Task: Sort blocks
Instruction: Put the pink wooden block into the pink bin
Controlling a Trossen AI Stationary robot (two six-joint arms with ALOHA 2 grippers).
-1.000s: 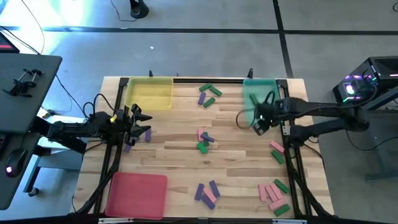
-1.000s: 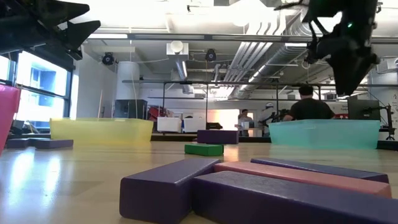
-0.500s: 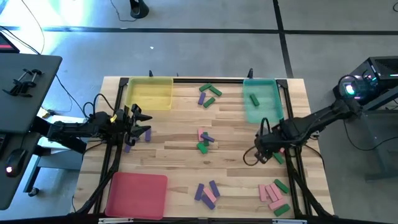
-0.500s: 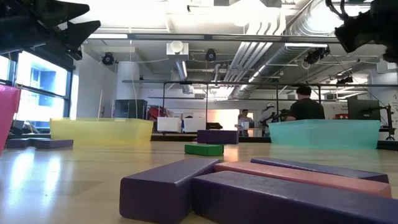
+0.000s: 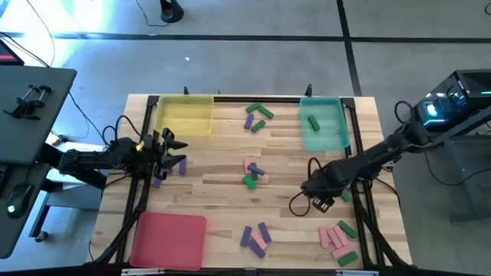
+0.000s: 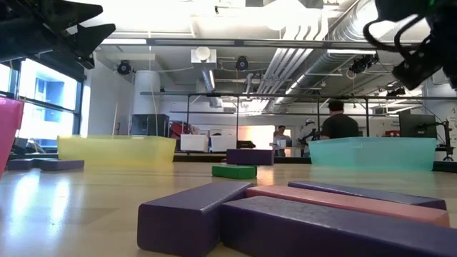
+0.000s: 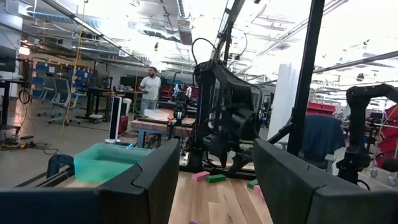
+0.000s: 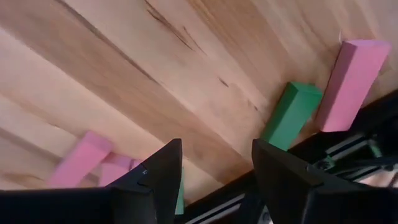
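Barely begun: one green block (image 5: 313,122) in teal tray (image 5: 335,139) at 1 o'clock; other blocks (image 5: 253,176) loose mid-table and at 5 o'clock. Right gripper (image 5: 321,201) half open, empty, near 4 o'clock. Left gripper (image 5: 172,153) half open, empty, waits at 9 o'clock.

We see three trays on the table (image 5: 230,157): two at the far corners, one at the near left corner (image 5: 169,241). Blocks (image 5: 251,173) lie scattered between them, one inside the far right tray (image 5: 323,125), more clustered near the right edge.
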